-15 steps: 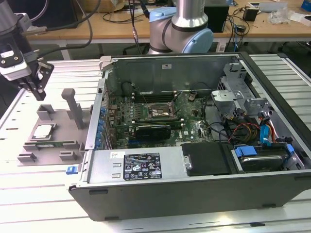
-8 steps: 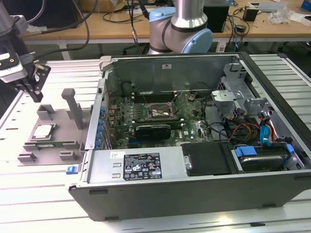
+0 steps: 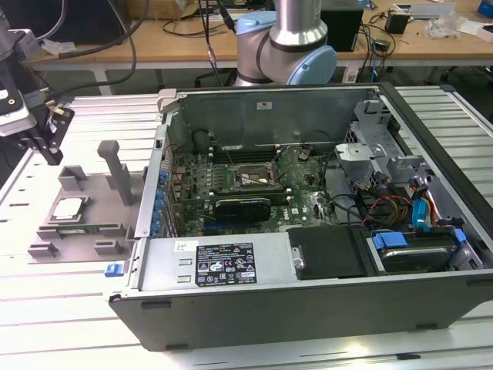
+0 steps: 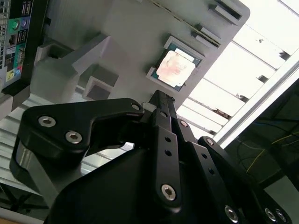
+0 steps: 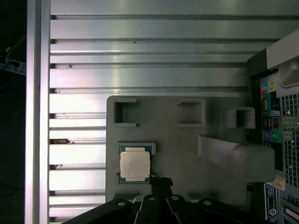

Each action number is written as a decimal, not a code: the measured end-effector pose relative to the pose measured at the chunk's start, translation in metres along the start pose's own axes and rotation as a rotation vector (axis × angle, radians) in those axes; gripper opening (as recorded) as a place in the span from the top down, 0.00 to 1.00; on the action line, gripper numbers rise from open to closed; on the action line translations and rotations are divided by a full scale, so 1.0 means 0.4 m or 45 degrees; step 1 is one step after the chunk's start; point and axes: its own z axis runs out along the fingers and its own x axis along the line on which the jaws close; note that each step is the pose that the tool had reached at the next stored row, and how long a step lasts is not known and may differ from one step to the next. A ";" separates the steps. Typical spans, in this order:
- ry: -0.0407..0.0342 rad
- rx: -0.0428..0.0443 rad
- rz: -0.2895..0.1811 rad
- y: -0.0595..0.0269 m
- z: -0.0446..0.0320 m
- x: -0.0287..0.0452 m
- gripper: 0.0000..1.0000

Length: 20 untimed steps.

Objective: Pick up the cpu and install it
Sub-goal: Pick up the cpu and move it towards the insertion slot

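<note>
Open metal computer case (image 3: 308,254) in the exterior view; at its nine o'clock, matte grey plastic fixture (image 3: 104,204). Black gripper (image 3: 52,158), fingertips together, empty. Square silvery cpu (image 3: 68,208) flat in fixture recess, top up, no long axis.

Behind the open grey metal computer case (image 3: 269,116) you see the silver-grey tubular arm (image 3: 296,19) with its rounded pale blue joint caps (image 3: 308,65). Beyond that case's side wall, toward the exterior view's left, your matte black linkage gripper (image 3: 51,154) sits under a white and grey wrist block (image 3: 11,100) trailing thin dark cables. In both wrist views its flat, round-ended black bars carry silvery socket-head screws (image 4: 72,136) (image 5: 174,198).
</note>
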 end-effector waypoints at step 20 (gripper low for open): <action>0.0003 0.000 0.000 -0.013 0.070 0.036 0.89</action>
